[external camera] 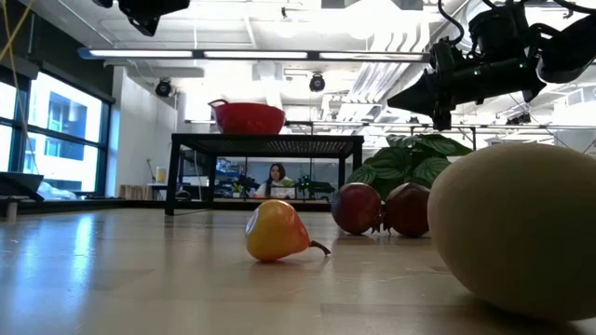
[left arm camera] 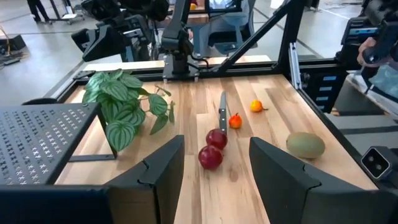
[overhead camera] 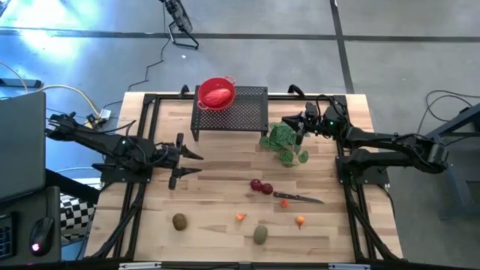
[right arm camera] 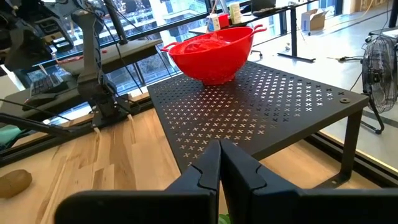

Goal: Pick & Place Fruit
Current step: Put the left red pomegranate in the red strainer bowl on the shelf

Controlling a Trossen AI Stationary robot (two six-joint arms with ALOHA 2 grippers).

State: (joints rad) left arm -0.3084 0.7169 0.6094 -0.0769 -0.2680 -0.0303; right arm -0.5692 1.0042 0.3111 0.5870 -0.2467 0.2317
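Note:
Two dark-red round fruits [overhead camera: 262,187] [left arm camera: 212,148] lie touching near the table's middle. Toward the near edge rest a brown oval fruit [overhead camera: 179,221], an olive-green oval fruit [overhead camera: 260,235] [left arm camera: 305,145] and two tiny orange fruits [overhead camera: 240,217] [overhead camera: 300,221]. A red oblong piece [overhead camera: 217,96] lies in the red bowl [right arm camera: 214,53]. My left gripper [overhead camera: 198,163] [left arm camera: 214,180] hovers open at the left, pointing level toward the dark-red pair. My right gripper [overhead camera: 300,135] [right arm camera: 219,163] is shut beside the leafy plant, facing the bowl.
The bowl stands on a black perforated rack [overhead camera: 244,111] at the far middle. A green leafy plant [overhead camera: 285,142] lies right of the rack. A black-handled knife [overhead camera: 298,198] lies just right of the dark-red pair. Bare wood stretches between my left gripper and the fruit.

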